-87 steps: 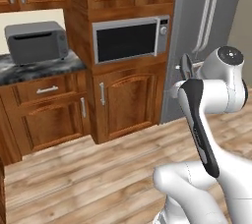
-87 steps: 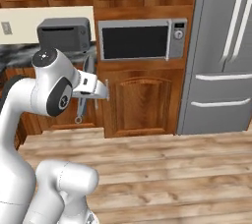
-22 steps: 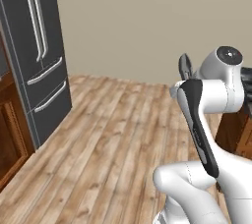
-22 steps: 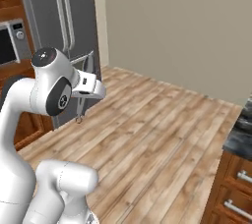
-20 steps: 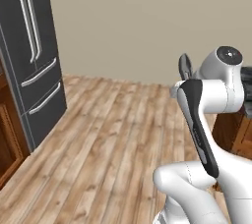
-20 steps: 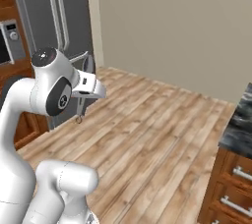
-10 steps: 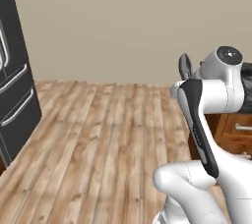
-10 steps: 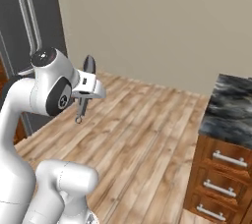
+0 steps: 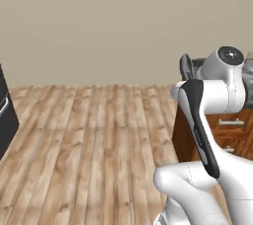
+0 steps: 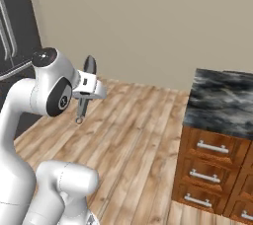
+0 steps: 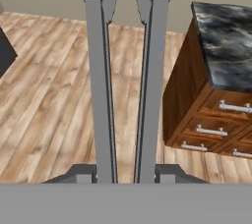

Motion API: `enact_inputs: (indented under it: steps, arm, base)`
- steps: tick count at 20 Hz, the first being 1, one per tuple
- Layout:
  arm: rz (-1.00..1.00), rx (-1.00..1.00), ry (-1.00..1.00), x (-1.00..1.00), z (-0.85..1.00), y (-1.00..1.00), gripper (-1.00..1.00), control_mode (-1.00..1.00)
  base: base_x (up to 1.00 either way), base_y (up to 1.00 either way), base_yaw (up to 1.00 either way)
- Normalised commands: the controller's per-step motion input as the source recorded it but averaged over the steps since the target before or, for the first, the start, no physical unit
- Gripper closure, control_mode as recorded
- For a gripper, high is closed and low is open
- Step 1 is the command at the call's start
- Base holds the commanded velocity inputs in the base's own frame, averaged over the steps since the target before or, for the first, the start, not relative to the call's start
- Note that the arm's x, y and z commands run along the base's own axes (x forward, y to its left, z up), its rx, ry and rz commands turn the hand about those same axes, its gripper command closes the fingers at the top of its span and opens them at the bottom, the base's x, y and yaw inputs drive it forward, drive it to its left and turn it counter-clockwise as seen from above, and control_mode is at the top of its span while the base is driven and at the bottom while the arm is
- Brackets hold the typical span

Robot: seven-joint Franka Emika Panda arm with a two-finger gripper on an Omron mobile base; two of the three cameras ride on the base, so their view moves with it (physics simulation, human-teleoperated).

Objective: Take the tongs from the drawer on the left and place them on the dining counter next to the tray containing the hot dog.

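in the left base view you had the white arm folded up at the lower right, with a plank floor [image 9: 99, 135] running back to a plain beige wall [image 9: 99, 21]. a dark rounded piece stood just beside the arm's upper joint, but you could not tell what it was. behind the arm sat a reddish-brown cabinet with silver bar handles [image 9: 230, 122], mostly hidden.

in the right base view the gripper [image 10: 83, 104] hung off the arm's left-hand elbow over the floor, and the tongs [image 10: 81, 112] were held in it, their tip pointing up. to the right stood a cabinet with stacked drawers [image 10: 210, 169] under a black-and-grey marbled top [image 10: 222, 100], well apart from the gripper. a dark refrigerator [image 10: 17, 26] showed at the left edge.

in the hand view the tongs' two long grey arms [image 11: 101, 95] ran up from between the finger tips [image 11: 81, 173], which were closed against them, so you were gripping the tongs. the marbled top [image 11: 221, 46] and its drawers [image 11: 216, 129] lay to the right, with the floor beneath.
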Motion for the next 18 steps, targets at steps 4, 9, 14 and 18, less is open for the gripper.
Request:
enact_inputs:
  steps: [4, 9, 14, 18]
  arm:
    - [0.00, 0.00, 0.00, 0.00, 0.00, 0.00, 1.00, 1.00]
    - [0.00, 0.00, 0.00, 0.00, 0.00, 0.00, 1.00, 1.00]
    - [0.00, 0.00, 0.00, 0.00, 0.00, 0.00, 1.00, 1.00]
    - [0.00, 0.00, 0.00, 0.00, 0.00, 0.00, 1.00, 1.00]
  base:
    - [0.06, 0.00, -0.25]
    - [0.15, 0.00, -0.21]
    - [0.32, 0.20, -0.12]
    - [0.43, 0.34, -0.03]
